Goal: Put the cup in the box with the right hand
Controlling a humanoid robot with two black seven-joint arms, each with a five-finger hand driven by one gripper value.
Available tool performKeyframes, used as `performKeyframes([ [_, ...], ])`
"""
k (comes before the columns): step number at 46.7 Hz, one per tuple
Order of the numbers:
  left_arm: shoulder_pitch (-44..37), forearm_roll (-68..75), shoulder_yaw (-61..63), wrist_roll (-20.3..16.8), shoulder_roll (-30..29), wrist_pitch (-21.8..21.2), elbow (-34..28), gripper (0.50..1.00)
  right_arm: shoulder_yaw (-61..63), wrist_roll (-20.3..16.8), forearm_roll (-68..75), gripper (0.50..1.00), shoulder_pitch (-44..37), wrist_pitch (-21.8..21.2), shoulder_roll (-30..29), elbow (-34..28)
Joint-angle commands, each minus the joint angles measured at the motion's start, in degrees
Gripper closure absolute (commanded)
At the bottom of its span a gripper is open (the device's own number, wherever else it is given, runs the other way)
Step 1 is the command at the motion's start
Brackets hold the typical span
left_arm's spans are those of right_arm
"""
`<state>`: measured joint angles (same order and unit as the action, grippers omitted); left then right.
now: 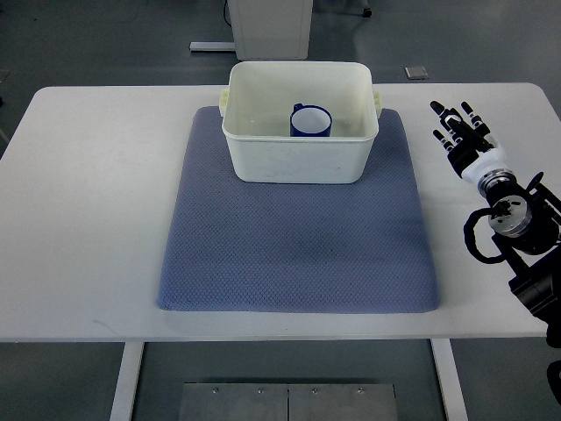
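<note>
- Blue cup (310, 121) sitting upright inside the white box (298, 162), near the middle of it.
- Probably light, rigid and a bit slick; best grabbed around the body.
- Right hand (458, 132) out at the right, fingers spread, holding nothing.
- Box parked on a blue textured mat (294, 246) over a white table (88, 219); grey floor beyond.
</note>
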<state>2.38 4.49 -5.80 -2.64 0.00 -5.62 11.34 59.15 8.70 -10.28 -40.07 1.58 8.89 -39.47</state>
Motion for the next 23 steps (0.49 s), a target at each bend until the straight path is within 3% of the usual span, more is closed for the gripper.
performKeyframes([
  [1,0.00,0.00,0.00,0.00,0.00,0.00,0.00,0.500,0.01,0.09,-0.09,0.500,0.00,-0.79,-0.01,0.45],
  [23,0.00,0.00,0.00,0.00,0.00,0.00,0.00,0.500,-1.22,2.47,-0.44,0.500,0.08,-1.14,-0.10,0.89],
])
